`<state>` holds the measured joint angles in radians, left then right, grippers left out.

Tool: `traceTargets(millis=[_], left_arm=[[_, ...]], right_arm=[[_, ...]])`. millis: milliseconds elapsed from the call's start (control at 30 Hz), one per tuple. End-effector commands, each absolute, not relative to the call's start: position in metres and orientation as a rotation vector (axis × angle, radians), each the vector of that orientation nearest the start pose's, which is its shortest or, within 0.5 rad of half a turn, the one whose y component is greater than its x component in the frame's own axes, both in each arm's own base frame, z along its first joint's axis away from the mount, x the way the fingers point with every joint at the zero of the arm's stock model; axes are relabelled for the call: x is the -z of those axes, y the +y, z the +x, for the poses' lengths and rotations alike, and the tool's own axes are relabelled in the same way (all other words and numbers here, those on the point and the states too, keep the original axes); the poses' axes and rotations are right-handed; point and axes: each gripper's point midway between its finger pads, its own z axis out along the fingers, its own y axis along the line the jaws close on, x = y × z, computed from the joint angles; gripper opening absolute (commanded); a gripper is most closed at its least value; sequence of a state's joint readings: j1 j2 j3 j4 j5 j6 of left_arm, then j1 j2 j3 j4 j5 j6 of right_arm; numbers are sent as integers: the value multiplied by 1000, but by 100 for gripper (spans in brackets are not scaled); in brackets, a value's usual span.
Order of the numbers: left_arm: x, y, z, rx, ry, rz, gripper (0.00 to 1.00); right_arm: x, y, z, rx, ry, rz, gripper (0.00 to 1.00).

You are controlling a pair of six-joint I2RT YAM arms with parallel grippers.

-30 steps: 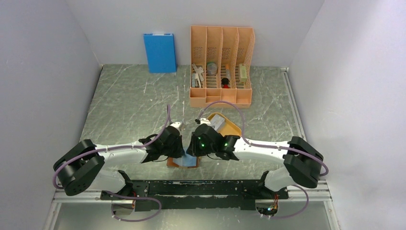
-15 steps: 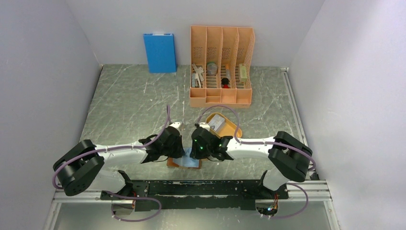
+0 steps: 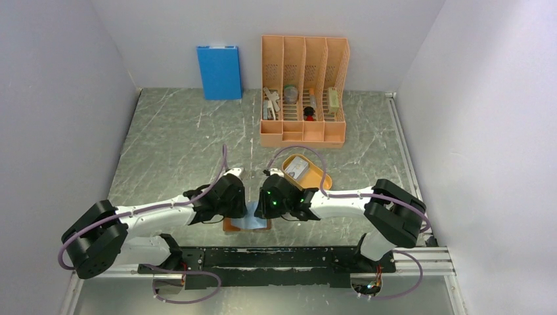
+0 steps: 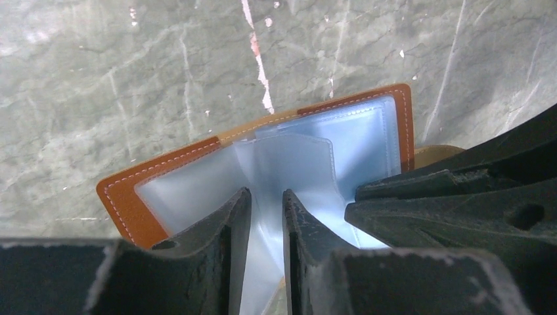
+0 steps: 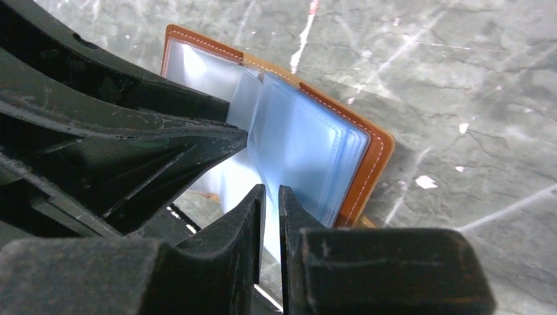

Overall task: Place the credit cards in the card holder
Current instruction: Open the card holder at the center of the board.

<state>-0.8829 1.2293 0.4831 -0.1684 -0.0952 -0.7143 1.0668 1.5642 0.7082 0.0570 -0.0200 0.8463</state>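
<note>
Card holder [image 4: 263,164] — brown, open flat, bluish sleeves fanned; grey credit card [image 3: 297,168] in orange tray [image 3: 326,176].

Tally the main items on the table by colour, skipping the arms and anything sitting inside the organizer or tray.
Orange: 2, the desk organizer and the oval tray
Blue: 1, the flat box leaning on the back wall
Brown: 1, the card holder, lying open
Total: 4
</note>
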Motion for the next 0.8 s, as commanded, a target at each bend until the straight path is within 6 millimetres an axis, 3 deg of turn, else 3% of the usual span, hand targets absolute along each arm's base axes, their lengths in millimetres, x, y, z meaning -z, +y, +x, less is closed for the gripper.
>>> traceTargets(millis=[0, 300, 400, 600, 767], left_arm=[[-33, -216, 174, 480, 2551, 164, 31], [-49, -219, 178, 520, 2510, 120, 49], [-50, -219, 180, 512, 2501, 119, 50], [-27, -212, 175, 453, 2551, 137, 45], [-8, -206, 169, 428, 2586, 134, 41]], right_arm=[[-43, 359, 149, -970, 2520, -338, 18], [-44, 363, 146, -1018, 2503, -354, 19], [-42, 358, 149, -987, 2504, -315, 19], [-35, 344, 153, -922, 2532, -237, 19], [-37, 350, 148, -997, 2525, -251, 19]])
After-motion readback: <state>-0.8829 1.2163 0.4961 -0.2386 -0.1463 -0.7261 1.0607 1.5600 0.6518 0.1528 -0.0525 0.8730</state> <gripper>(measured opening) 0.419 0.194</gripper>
